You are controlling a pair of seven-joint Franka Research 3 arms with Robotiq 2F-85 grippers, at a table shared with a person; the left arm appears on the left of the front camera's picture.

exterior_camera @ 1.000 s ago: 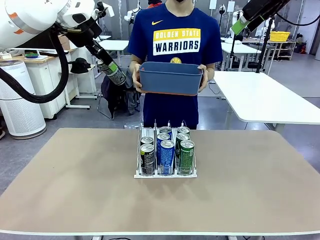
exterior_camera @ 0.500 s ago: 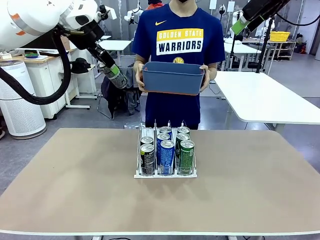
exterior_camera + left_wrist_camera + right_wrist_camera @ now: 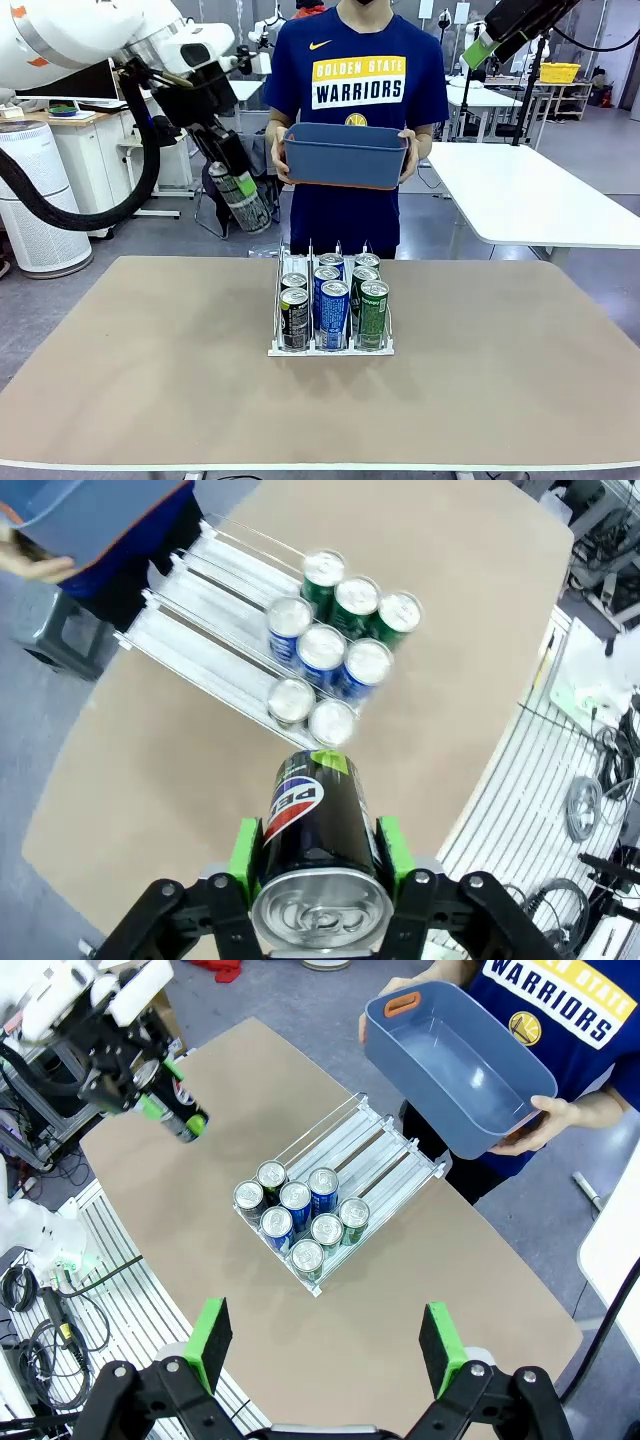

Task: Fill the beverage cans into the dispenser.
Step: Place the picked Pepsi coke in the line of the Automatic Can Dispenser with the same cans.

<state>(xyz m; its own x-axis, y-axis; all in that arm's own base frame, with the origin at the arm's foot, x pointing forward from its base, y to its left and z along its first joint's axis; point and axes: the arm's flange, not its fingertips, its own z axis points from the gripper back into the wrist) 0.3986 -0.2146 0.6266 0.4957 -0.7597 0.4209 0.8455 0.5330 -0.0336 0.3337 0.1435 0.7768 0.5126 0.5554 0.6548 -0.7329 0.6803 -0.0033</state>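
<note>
Left wrist view, your left fingers (image 3: 318, 848) clamped on a black can (image 3: 314, 832) to the left of the dispenser (image 3: 215, 645), your right fingers (image 3: 325, 1345) spread wide, holding nothing.

The right gripper (image 3: 325, 1345) hangs high over the table (image 3: 450, 1260) with its green-padded fingers (image 3: 212, 1338) spread wide and nothing between them. The dispenser (image 3: 335, 1175) sits mid-table, eight beverage cans (image 3: 297, 1218) packed at its near end. The left gripper (image 3: 165, 1100) clamps a dark can (image 3: 185, 1117) over the table's left edge, while a person's hands (image 3: 565, 1115) hold an empty blue bin (image 3: 455, 1065) beyond the far edge.
</note>
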